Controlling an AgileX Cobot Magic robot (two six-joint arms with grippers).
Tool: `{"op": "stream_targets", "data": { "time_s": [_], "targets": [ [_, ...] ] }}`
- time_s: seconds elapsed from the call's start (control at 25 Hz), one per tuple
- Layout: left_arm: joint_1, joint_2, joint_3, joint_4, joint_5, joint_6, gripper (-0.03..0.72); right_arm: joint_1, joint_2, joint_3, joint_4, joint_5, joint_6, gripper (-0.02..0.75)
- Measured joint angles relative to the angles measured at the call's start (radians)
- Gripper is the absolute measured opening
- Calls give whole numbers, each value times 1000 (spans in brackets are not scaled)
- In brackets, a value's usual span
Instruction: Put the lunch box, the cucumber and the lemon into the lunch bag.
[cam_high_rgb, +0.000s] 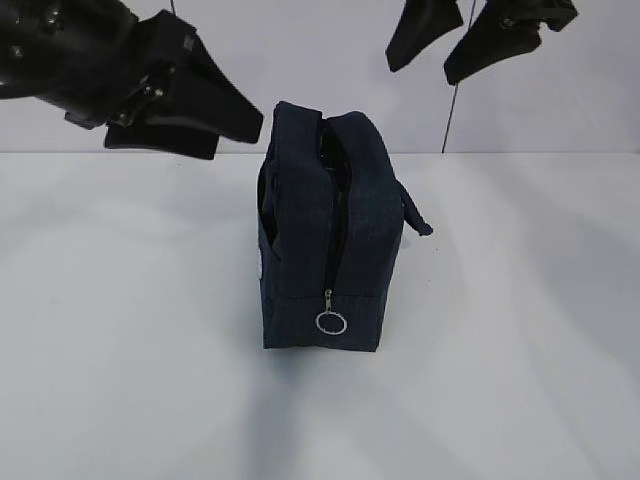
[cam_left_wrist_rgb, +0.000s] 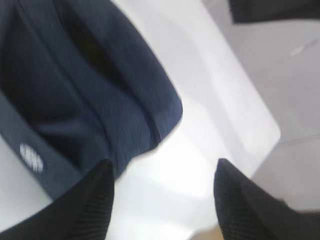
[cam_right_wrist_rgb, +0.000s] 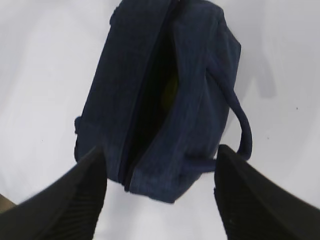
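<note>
- The left gripper (cam_high_rgb: 225, 135) hangs in the air at the upper left, above the white table (cam_high_rgb: 110, 300) and just left of the lunch bag's top. Its fingers (cam_left_wrist_rgb: 92, 200) stand wide apart with nothing between them; in the left wrist view only bare table shows in the gap.
- The lunch bag (cam_high_rgb: 330, 235) stands upright in the middle of the table, dark navy, its end panel toward the exterior camera. The zipper (cam_high_rgb: 328, 250) runs down this end, with the silver ring pull (cam_high_rgb: 331, 322) hanging near the bottom; the top seam gapes open.
- Through that opening, in the right wrist view, a small yellow-green patch (cam_right_wrist_rgb: 171, 90) shows inside the bag; which item it is, I cannot tell. The lunch box and cucumber are not visible.
- The strap handle (cam_high_rgb: 415, 212) droops off the bag's right side.
- The right gripper (cam_high_rgb: 455, 45) hangs high, right of the bag's top, fingers (cam_right_wrist_rgb: 250, 200) spread wide and empty.
</note>
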Motion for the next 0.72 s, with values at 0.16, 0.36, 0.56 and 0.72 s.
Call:
{"op": "stream_targets", "data": {
  "time_s": [0.16, 0.36, 0.56, 0.72],
  "targets": [
    [0, -52, 0, 167, 137, -126, 445, 0, -153, 168, -12, 0, 0, 526],
    [-2, -133, 0, 346, 238, -291, 424, 5, -347, 388, -27, 0, -9, 526],
    [-50, -220, 0, 425, 278, -355, 411, 67, -545, 626, -35, -2, -51, 515],
    [-130, -269, 31, 470, 274, -400, 410, 93, -681, 776, -31, -91, -67, 509]
  ]
}}
